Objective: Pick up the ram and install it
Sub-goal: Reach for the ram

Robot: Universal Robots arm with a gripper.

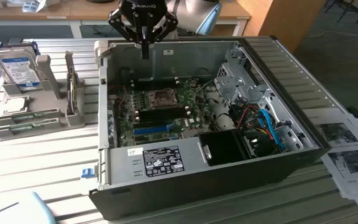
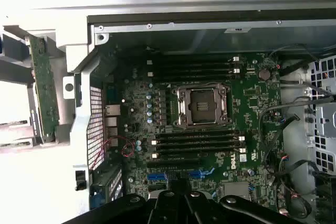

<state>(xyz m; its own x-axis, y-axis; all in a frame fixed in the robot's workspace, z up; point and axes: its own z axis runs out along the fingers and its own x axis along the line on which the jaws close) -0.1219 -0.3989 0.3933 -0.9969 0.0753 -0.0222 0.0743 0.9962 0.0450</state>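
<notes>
Your gripper [image 1: 145,52] hangs clenched, grasping nothing, over the open case [image 1: 185,179]. The ram [image 2: 44,87] sits in its rack [image 1: 76,119], not yet picked up.

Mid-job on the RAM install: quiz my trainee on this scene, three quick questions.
1. True or false: the gripper is shut on the ram.
2. The hard drive stands: A) inside the case; B) in the grey holder; C) on the printed sheets.
3. What lies between the motherboard's two banks of black memory slots?
Key: 1 false, it is shut on nothing, and the ram sits in the holder; 2 B; 3 the CPU socket.
</notes>
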